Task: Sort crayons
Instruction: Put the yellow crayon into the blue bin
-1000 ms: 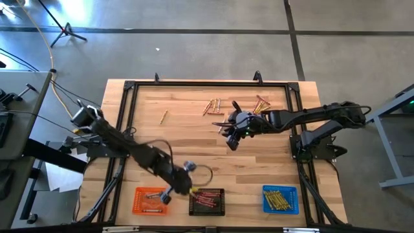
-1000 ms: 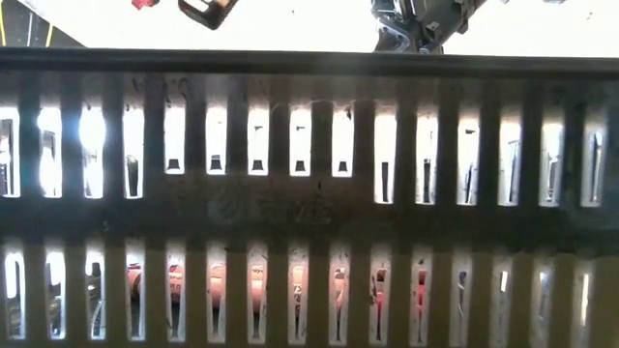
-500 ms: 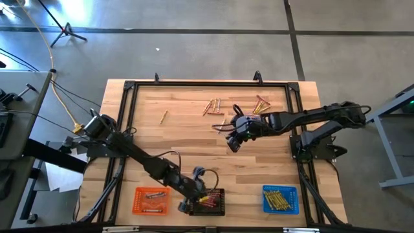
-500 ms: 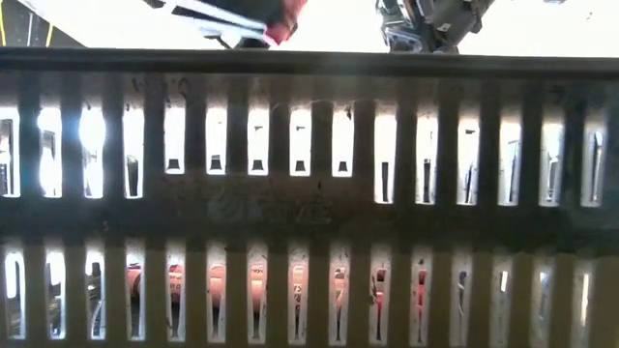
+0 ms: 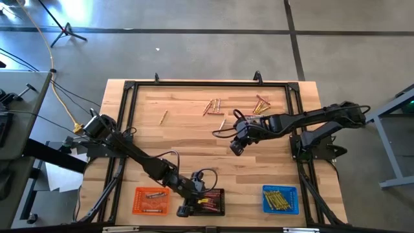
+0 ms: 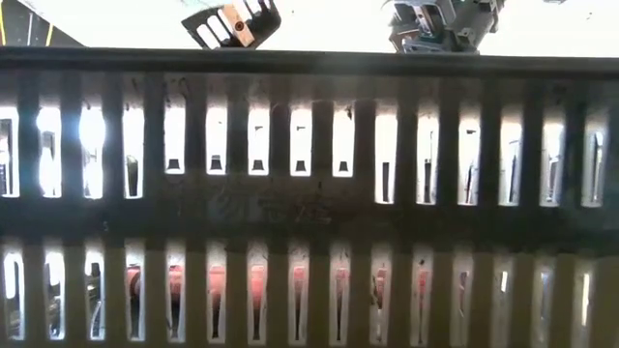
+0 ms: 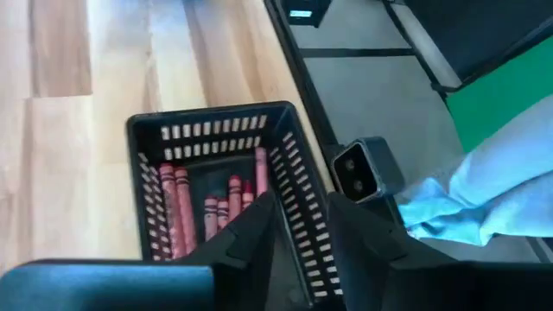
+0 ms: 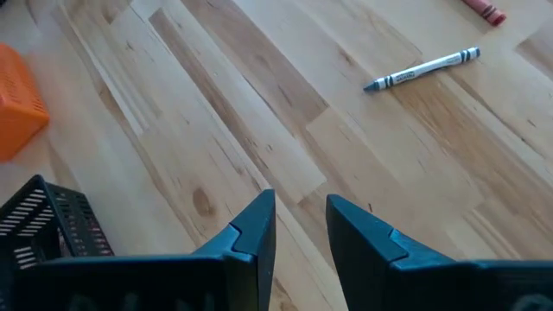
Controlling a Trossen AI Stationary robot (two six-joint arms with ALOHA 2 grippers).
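Note:
The black tray (image 5: 207,202) at the near edge holds several red crayons (image 7: 212,207). My left gripper (image 7: 302,229) hovers open over that tray's near left part, nothing between its fingers. My right gripper (image 5: 236,147) hangs open over bare wood mid-table, nothing between its fingers (image 8: 301,220). Loose crayons lie flat on the wood at the far side: one cluster (image 5: 213,105), another (image 5: 261,102), a single yellow one (image 5: 163,116). A grey-blue crayon (image 8: 422,69) lies beyond my right gripper. The low view shows red crayons (image 6: 251,290) through the tray's slots.
An orange tray (image 5: 151,199) stands left of the black one and holds a few crayons. A blue tray (image 5: 280,199) at the near right holds yellow ones. A black frame (image 5: 129,87) borders the table. The black tray's slotted wall (image 6: 309,193) fills the low view.
My left gripper has gone toward the table's right edge and down, from beside the orange tray to over the black tray, and its wrist has rolled. My right gripper has shifted a little toward the near edge.

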